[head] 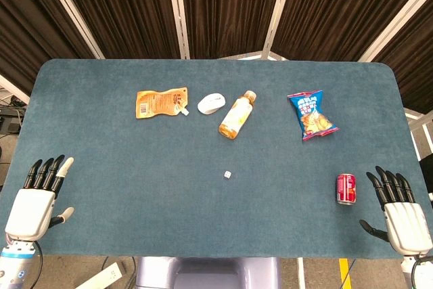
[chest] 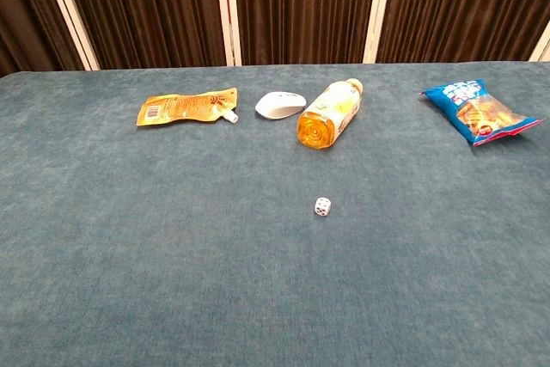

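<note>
A: In the head view, how much is seen to be done?

B: Nothing is gripped or lifted. The left hand (head: pixel 35 197) is held above the near left edge of the teal felt-covered table (head: pixel 135 167), fingers released and spread, with nothing in it and nothing close by. The right hand (head: pixel 400 211) is held likewise above the near right edge, open and empty. So, as judged from this, the grasping and all that follows it are left undone.

A: And the thing nearest a hand?

B: The small red drinks can (head: pixel 346 189) is found just beside the right hand's fingertips, on their inner side, apart from them and untouched. It appears to be lying down, with a silvery rim and a white mark on its side, though its stance cannot be told for sure.

A: What else is shown there?

B: Well apart, across the far half, a row is laid out: a flat orange spouted pouch (head: pixel 161 103), a white computer mouse (head: pixel 211 103), a clear plastic bottle of yellow drink (head: pixel 237 116) lying on its side, and a blue crinkled crisp bag (head: pixel 312 114). A small white die (head: pixel 228 176) is set alone near the middle.

A: And the chest view?

B: No hand and no can are shown. The pouch (chest: pixel 185 107), mouse (chest: pixel 279 104), bottle (chest: pixel 330 113) with its base turned toward the camera, crisp bag (chest: pixel 479 112) and die (chest: pixel 322 207) are seen lying undisturbed.
</note>
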`<state>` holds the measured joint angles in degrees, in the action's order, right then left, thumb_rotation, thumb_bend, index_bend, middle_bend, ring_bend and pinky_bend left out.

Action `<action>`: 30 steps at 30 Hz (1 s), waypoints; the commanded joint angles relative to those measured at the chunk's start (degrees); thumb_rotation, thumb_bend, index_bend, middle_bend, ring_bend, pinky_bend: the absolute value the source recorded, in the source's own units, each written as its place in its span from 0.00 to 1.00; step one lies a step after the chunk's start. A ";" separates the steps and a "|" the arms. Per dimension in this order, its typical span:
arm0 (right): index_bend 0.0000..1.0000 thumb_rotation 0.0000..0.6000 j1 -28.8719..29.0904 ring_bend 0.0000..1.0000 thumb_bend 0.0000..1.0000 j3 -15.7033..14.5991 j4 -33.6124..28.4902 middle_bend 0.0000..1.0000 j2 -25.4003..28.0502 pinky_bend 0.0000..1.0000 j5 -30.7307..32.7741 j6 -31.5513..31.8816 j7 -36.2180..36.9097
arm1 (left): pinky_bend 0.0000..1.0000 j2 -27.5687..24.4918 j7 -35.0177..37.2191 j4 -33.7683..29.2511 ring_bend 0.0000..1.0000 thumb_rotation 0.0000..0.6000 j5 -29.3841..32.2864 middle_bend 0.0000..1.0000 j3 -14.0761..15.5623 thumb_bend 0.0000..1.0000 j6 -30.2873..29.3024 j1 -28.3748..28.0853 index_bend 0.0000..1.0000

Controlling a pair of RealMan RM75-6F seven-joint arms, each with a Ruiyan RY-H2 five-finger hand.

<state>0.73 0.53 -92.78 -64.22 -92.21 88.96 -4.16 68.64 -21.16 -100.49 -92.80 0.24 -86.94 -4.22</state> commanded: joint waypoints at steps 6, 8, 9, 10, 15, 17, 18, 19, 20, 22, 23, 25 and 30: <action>0.06 1.00 -0.02 0.00 0.01 -0.02 -0.18 0.00 0.06 0.00 -0.06 0.05 -0.03 | 0.00 0.13 0.05 0.20 0.00 1.00 0.07 0.00 -0.03 0.11 0.20 -0.12 0.00; 0.06 1.00 -0.02 0.00 0.01 0.05 -0.26 0.00 0.09 0.00 -0.01 0.10 0.05 | 0.00 0.18 0.07 0.25 0.00 1.00 0.09 0.00 -0.10 0.11 0.39 -0.28 0.00; 0.06 1.00 0.01 0.00 0.00 0.12 -0.33 0.00 0.12 0.00 0.06 0.09 0.13 | 0.00 0.23 0.15 0.27 0.00 1.00 0.00 0.00 -0.16 0.11 0.56 -0.45 0.00; 0.06 1.00 0.05 0.00 0.00 0.20 -0.39 0.00 0.15 0.00 0.18 0.04 0.20 | 0.00 0.30 0.25 0.33 0.00 1.00 -0.23 0.00 -0.22 0.12 0.72 -0.69 0.00; 0.06 1.00 0.36 0.00 0.00 0.65 -0.48 0.00 0.20 0.00 1.13 -0.61 0.53 | 0.50 1.14 -0.66 1.08 0.42 1.00 -1.78 0.38 -1.01 0.22 1.45 -2.26 0.00; 0.06 1.00 0.50 0.00 0.00 0.85 -0.36 0.00 0.15 0.00 1.62 -0.95 0.73 | 0.66 1.57 -0.93 1.03 0.64 1.00 -1.98 0.62 -1.56 0.32 2.91 -3.55 0.00; 0.06 1.00 0.56 0.00 0.00 0.94 -0.28 0.00 0.15 0.00 1.87 -1.12 0.82 | 0.69 1.74 -1.54 0.76 0.68 1.00 -1.57 0.66 -1.86 0.35 4.26 -4.37 0.00; 0.06 1.00 0.63 0.00 0.00 1.03 -0.19 0.00 0.13 0.00 2.13 -1.31 0.90 | 0.72 1.89 -2.47 0.44 0.72 1.00 -1.22 0.72 -2.20 0.40 5.60 -5.22 0.00; 0.06 1.00 0.69 0.00 0.00 1.12 -0.11 0.00 0.12 0.00 2.40 -1.48 1.00 | 0.74 2.08 -3.34 0.08 0.75 1.00 -1.04 0.75 -2.52 0.43 6.76 -6.03 0.00; 0.06 1.00 0.81 0.00 0.01 1.36 0.05 0.00 0.13 0.00 2.96 -1.80 1.30 | 0.76 2.62 -4.98 -0.80 0.80 1.00 -0.58 0.79 -3.06 0.49 9.50 -7.84 0.00; 0.06 1.00 0.88 0.00 0.01 1.47 0.13 0.00 0.14 0.00 3.25 -1.97 1.44 | 0.77 2.84 -5.90 -1.51 0.80 1.00 -0.11 0.79 -3.24 0.50 11.34 -8.87 0.00; 0.06 1.00 1.03 0.00 0.01 1.73 0.27 0.00 0.20 0.00 3.88 -2.36 1.85 | 0.77 3.18 -7.72 -3.38 0.81 1.00 1.36 0.80 -3.75 0.55 15.23 -11.01 0.00; 0.06 1.00 1.41 0.00 0.00 2.52 0.62 0.00 0.56 0.00 5.67 -3.35 3.37 | 0.77 4.66 -14.90 -7.78 0.82 1.00 8.43 0.80 -6.30 0.61 25.07 -17.00 0.00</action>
<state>2.02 2.84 -92.30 -63.78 -86.85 85.85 -1.10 72.07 -31.76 -105.38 -88.61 -4.26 -66.85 -17.44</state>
